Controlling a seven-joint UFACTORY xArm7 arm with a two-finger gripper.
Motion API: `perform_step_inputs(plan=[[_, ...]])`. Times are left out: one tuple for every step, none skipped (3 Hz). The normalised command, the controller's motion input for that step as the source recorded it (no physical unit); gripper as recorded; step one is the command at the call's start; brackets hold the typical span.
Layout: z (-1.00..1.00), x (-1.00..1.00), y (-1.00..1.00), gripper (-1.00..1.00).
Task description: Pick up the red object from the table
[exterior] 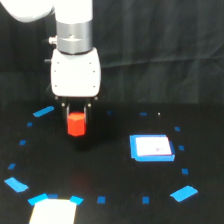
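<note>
The gripper (pixel 76 120) is closed on the red hexagonal block (pixel 76 124), which appears raised just above the table (pixel 110 170). Risk: a shallow grip on the narrow block may let it slip and drop.

Black table (pixel 105 165) carries a ring of blue tape marks (pixel 184 193) and a blue-bordered white square (pixel 152 148)

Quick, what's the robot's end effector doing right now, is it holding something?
End effector: closed on the red object, which sits between its fingers, apparently just above the table.
</note>
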Motion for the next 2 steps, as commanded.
perform_step_inputs(plan=[[1.00,0.30,0.76,-0.91],[1.00,0.24,0.18,-0.34]])
